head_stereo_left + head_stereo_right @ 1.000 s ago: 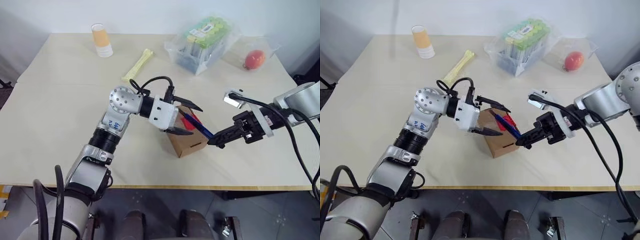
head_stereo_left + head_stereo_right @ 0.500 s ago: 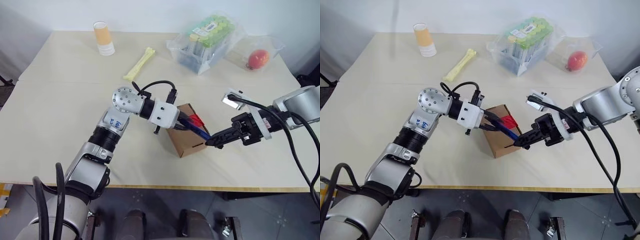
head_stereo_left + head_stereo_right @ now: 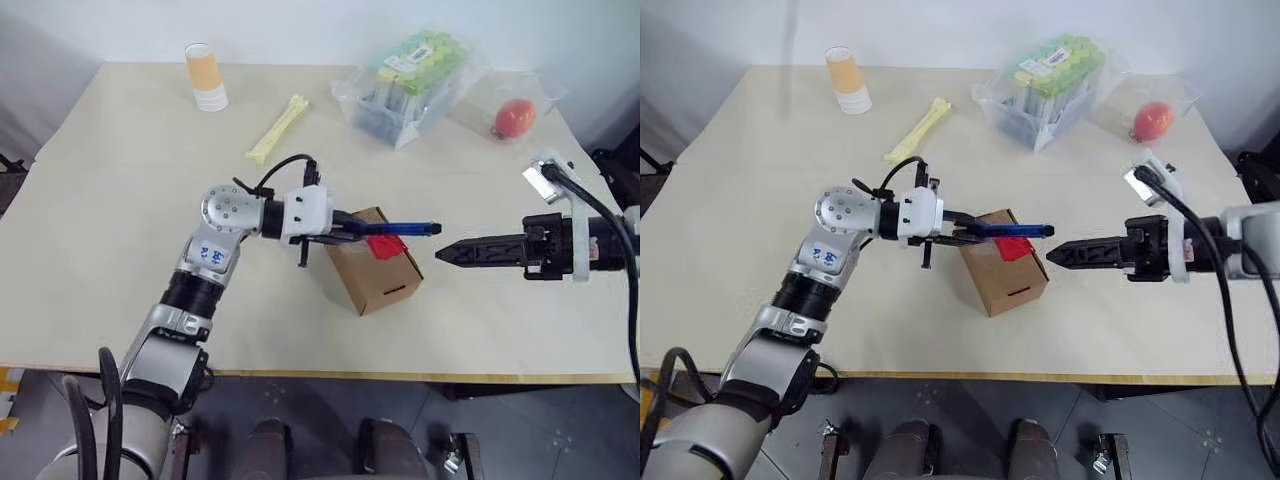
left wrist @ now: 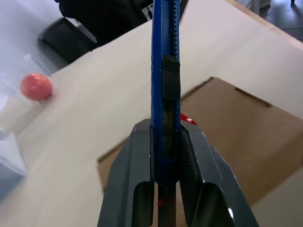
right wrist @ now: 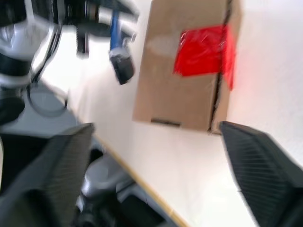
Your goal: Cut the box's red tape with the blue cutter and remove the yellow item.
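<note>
Left tool (image 3: 335, 229) clamped on blue cutter (image 3: 400, 229), held level above the box (image 3: 372, 262), over the red tape (image 3: 386, 246). Box near tabletop (image 3: 120, 230) front edge, about midway. Right tool (image 3: 447, 254) spread wide, empty, apart from box.

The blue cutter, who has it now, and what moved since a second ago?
The left pincer closed on the blue cutter and now holds it level over the box. The right pincer let go, opened and pulled away. The box and its red tape stayed put.
</note>
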Robot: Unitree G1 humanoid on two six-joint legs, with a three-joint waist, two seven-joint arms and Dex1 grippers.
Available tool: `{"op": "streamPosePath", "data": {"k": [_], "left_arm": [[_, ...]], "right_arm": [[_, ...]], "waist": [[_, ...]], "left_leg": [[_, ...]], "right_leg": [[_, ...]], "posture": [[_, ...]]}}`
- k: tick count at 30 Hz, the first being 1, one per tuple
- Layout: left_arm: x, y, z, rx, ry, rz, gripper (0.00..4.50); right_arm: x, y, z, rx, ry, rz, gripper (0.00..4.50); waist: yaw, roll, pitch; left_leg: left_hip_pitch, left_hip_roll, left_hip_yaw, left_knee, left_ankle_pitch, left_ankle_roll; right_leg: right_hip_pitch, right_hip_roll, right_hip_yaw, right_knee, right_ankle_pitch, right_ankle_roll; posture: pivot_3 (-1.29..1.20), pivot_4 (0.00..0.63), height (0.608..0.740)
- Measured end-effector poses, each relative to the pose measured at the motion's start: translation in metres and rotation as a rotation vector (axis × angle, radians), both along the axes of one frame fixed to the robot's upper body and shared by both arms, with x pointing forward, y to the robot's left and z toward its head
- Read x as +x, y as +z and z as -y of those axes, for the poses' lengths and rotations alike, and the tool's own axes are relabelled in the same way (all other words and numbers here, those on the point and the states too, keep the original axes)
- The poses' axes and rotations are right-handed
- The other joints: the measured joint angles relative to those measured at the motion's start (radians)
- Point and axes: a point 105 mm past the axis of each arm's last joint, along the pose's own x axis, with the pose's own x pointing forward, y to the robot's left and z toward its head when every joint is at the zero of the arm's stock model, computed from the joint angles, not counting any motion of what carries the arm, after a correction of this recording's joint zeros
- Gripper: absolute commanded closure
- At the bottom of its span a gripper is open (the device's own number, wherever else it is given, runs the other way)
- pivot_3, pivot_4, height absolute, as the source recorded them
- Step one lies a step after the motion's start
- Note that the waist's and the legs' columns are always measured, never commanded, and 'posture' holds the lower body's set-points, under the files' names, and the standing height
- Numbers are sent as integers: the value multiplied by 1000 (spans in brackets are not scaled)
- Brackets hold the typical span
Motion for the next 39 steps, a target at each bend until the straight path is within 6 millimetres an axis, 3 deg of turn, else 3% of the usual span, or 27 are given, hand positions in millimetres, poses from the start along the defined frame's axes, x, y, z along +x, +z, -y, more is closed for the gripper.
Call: {"op": "streamPosePath", "data": {"k": [11, 15, 19, 39], "left_arm": [[-6, 2, 12, 9, -50, 22, 4133], [-7, 3, 16, 10, -60, 26, 4133], [-4, 1, 14, 11, -51, 12, 4133], [-3, 1, 18, -2, -35, 22, 4133]], "right_arm": [[10, 8, -25, 82, 14, 111, 36], [11, 4, -33, 86, 40, 93, 889], [11, 1, -36, 80, 59, 71, 2260], [23, -5, -45, 112, 88, 24, 2260]], "waist": [[-1, 0, 0], [0, 0, 0], [0, 0, 0], [-1, 0, 0]], "left_leg": [[0, 0, 0, 1, 0, 0], [0, 0, 0, 1, 0, 0], [0, 0, 0, 1, 0, 0], [0, 0, 0, 1, 0, 0]], "right_leg": [[0, 0, 0, 0, 0, 0], [0, 0, 0, 0, 0, 0], [0, 0, 0, 0, 0, 0], [0, 0, 0, 0, 0, 0]], "posture": [[0, 150, 740], [0, 150, 740], [0, 150, 740], [0, 150, 740]]}}
